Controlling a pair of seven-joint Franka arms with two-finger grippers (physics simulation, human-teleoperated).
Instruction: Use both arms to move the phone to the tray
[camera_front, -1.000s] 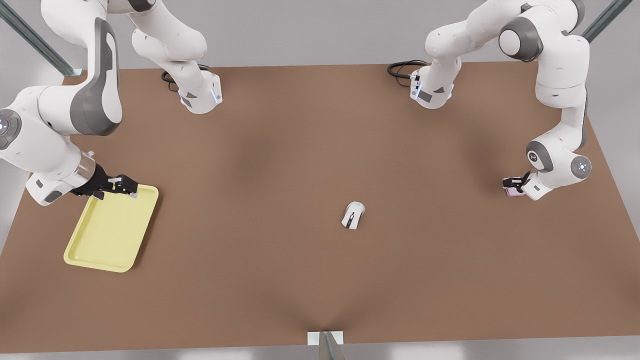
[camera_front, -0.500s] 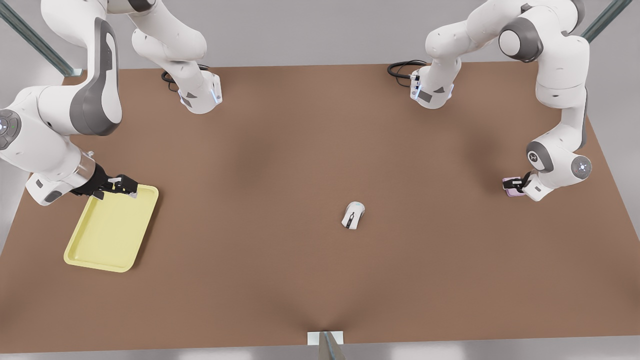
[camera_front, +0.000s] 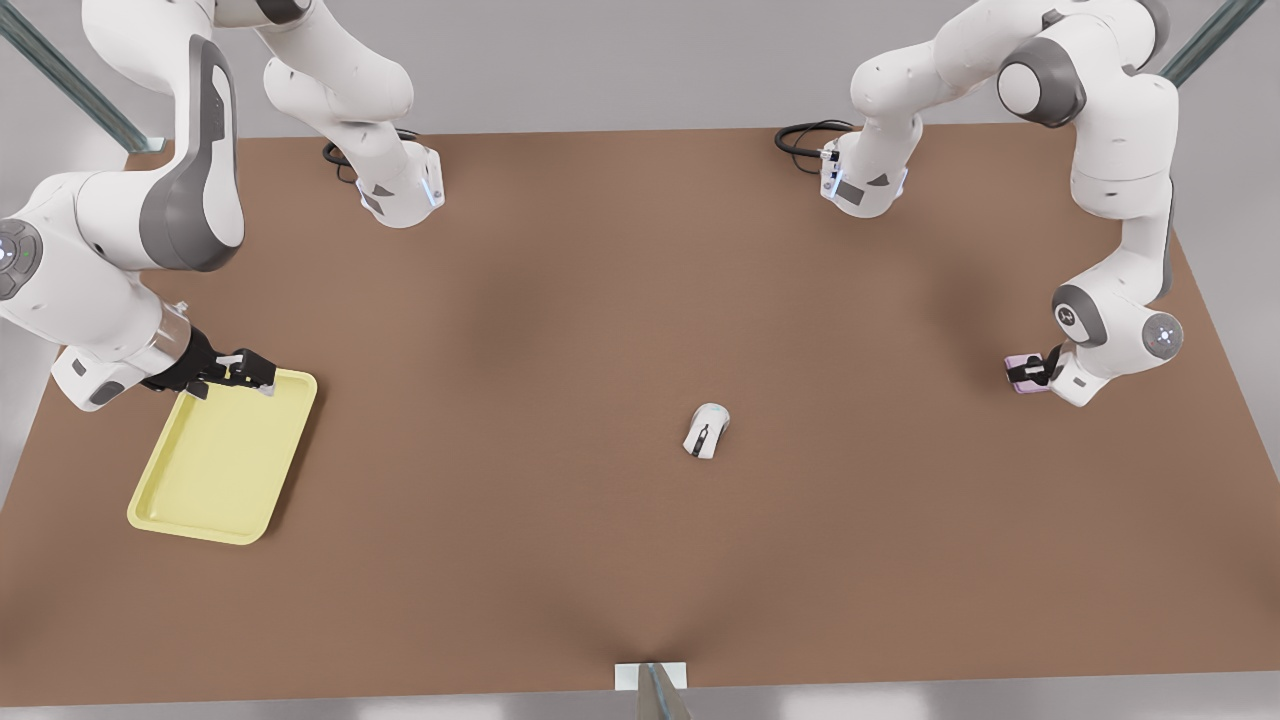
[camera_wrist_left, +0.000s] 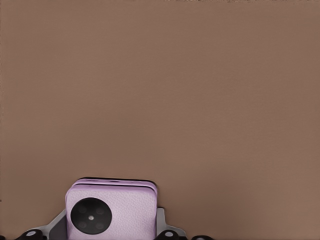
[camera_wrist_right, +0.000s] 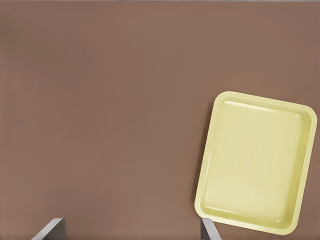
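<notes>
At the front view's right worktop (camera_front: 640, 560) edge, the left gripper (camera_front: 1030, 372) has settled lower, jaws clenched around the phone (camera_front: 1018, 374), ready for lifting. The right gripper (camera_front: 245, 372), jaws released, waits over the tray (camera_front: 215, 465).

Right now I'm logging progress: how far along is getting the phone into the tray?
Early. The left gripper sits around the phone, which lies on the table at the front view's right. The right gripper waits, open, over the far edge of the tray in the front view. Nothing is in the tray. Lifting, carrying across past the mouse and placing remain.
</notes>
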